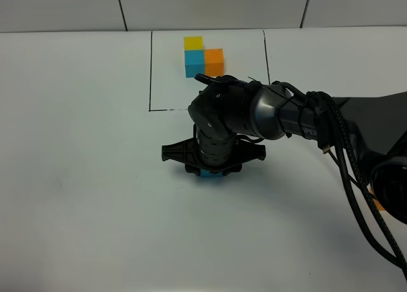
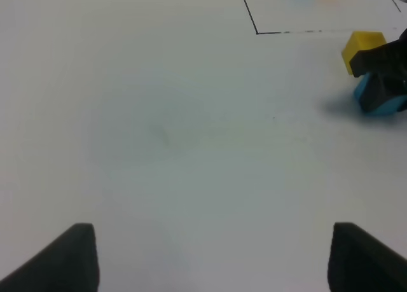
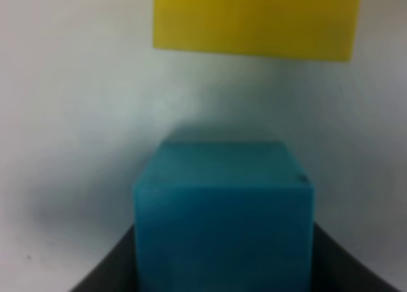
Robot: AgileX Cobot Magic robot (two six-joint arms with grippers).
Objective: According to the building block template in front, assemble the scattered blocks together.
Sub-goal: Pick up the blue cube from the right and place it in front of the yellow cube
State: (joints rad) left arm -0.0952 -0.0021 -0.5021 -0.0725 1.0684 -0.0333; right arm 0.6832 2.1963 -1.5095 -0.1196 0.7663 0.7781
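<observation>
The building block template point(image 1: 203, 56) lies at the table's far side: a yellow, a blue and an orange cube inside a thin black rectangle. My right gripper point(image 1: 212, 170) points down in the middle of the table, shut on the scattered light blue block point(image 1: 212, 175) point(image 3: 222, 209) point(image 2: 378, 100). Just beyond it rests the loose yellow block point(image 2: 362, 47) point(image 3: 254, 18), hidden by the arm in the exterior high view. An orange sliver point(image 1: 379, 205) shows behind the right arm's cables. My left gripper point(image 2: 213, 257) hangs open over bare table, well apart from the blocks.
The black line of the template's frame point(image 2: 280, 32) runs close behind the yellow block. The right arm point(image 1: 299, 114) and its cables point(image 1: 356, 190) stretch in from the right edge across the table point(image 1: 76, 177).
</observation>
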